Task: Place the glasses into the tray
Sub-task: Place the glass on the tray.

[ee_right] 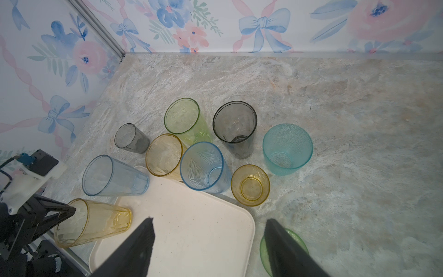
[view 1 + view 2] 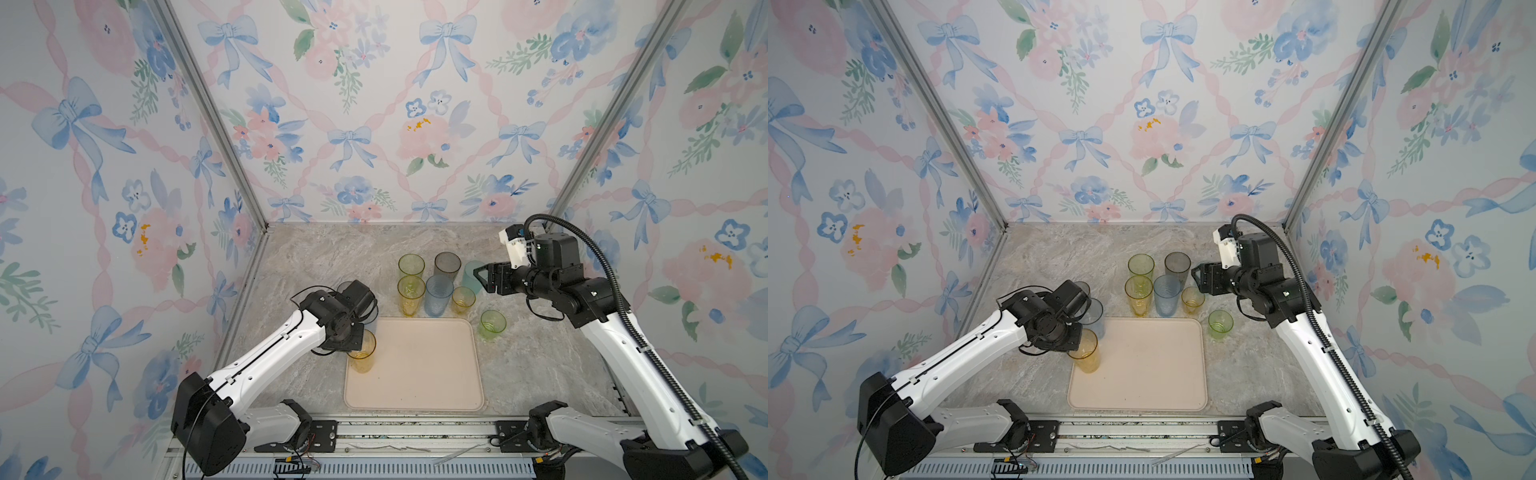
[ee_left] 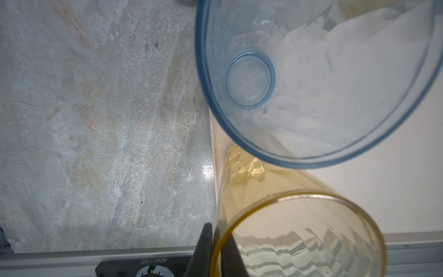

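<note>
Dial centred on the tray, 12 o'clock toward the back wall.

- The tray: cream, rounded corners, low rim, flat on the marble counter.
- Subject, the tall amber tumbler: translucent, faceted lower wall, mouth up, at 9 o'clock just inside the rim. Cannot tell whether its base rests on the tray floor.
- Hand, the left gripper: jaws almost together, pinching that tumbler's rim wall, one finger inside the mouth, one outside.
- The pale blue tall tumbler stands just beside it at 10 o'clock, by the tray's corner. Whether the two touch is unclear.
- The right gripper: jaws wide apart, nothing between them. It hovers at 1 o'clock, in front of the teal tumbler.
- Tight cluster past the 12 o'clock rim: green-yellow tall tumbler, smoky grey tall tumbler, yellow tall tumbler, blue ribbed tumbler, short amber tumbler.
- The short green tumbler stands alone at 2 o'clock. The short grey tumbler is at 11 o'clock.
- Room: the tray floor is bare from centre round to 3 and 6 o'clock. There is open marble at 3 o'clock, and a wide stretch at 9 o'clock before the wall frame.
</note>
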`<control>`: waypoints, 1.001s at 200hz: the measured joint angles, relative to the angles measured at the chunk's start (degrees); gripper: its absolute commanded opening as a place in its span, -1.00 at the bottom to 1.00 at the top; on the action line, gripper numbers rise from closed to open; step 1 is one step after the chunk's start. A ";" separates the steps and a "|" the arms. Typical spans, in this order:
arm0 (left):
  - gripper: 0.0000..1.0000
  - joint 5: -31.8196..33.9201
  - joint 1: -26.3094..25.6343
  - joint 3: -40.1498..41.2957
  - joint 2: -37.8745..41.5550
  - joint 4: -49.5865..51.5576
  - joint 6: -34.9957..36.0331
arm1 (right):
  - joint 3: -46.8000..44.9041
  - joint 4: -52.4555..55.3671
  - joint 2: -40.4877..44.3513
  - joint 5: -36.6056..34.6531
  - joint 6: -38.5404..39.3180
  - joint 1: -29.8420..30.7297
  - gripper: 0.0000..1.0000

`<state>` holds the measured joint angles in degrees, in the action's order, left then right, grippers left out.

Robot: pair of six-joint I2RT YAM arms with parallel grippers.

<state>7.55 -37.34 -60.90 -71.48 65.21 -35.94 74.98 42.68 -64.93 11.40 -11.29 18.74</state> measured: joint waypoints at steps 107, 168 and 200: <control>-0.48 1.16 0.31 -1.03 0.00 0.02 1.20 | 0.00 -0.02 -0.15 0.22 -0.04 -0.02 0.50; -0.28 1.44 0.63 -3.45 2.08 -0.46 2.19 | 0.00 0.00 -0.98 0.66 -0.07 -0.07 0.50; -0.30 1.05 0.63 -3.50 3.98 -0.44 2.56 | 0.00 0.00 -1.03 0.81 -0.22 -0.07 0.50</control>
<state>8.60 -36.71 -64.40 -67.51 64.77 -33.39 74.98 42.68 -65.95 12.21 -11.51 18.68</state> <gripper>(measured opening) 0.354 0.750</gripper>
